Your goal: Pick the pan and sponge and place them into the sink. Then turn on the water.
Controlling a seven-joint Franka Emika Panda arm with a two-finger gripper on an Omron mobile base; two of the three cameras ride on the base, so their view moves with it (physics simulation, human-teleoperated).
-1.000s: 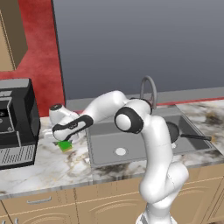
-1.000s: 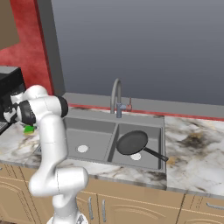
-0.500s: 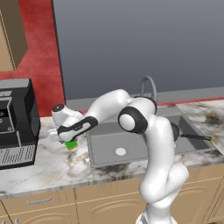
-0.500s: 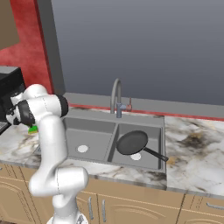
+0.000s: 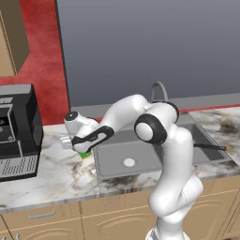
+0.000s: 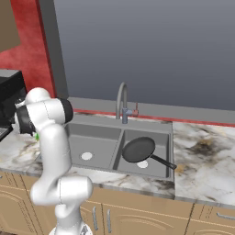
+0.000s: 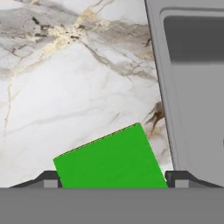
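Your sponge (image 7: 110, 158) is held in the gripper over the marble desk (image 7: 65, 87), green face up, just left of the sink (image 7: 192, 87) rim and turned a little askew to it. In the left base view you can catch a sliver of that green (image 5: 86, 154) peeking out under the hand, right at the sink's (image 5: 140, 159) left edge.

The fingers (image 7: 112, 178) are spread wide, one dark tip (image 7: 46, 178) against each short end of the sponge, with the block sitting between them. The sponge is pinched.

The pan (image 6: 137, 149) sits in the right-hand basin in the right base view, over the drain, its thin handle (image 6: 164, 162) reaching toward the front right corner of the sink (image 6: 92, 131). The left basin shows its white drain (image 6: 86, 156) bare.

The faucet (image 6: 122, 102) arches up behind the divider between the basins, no water running. Over on the left of the desk (image 5: 47, 173), the black coffee machine (image 5: 16, 131) stands near the arm's hand (image 5: 77, 143).
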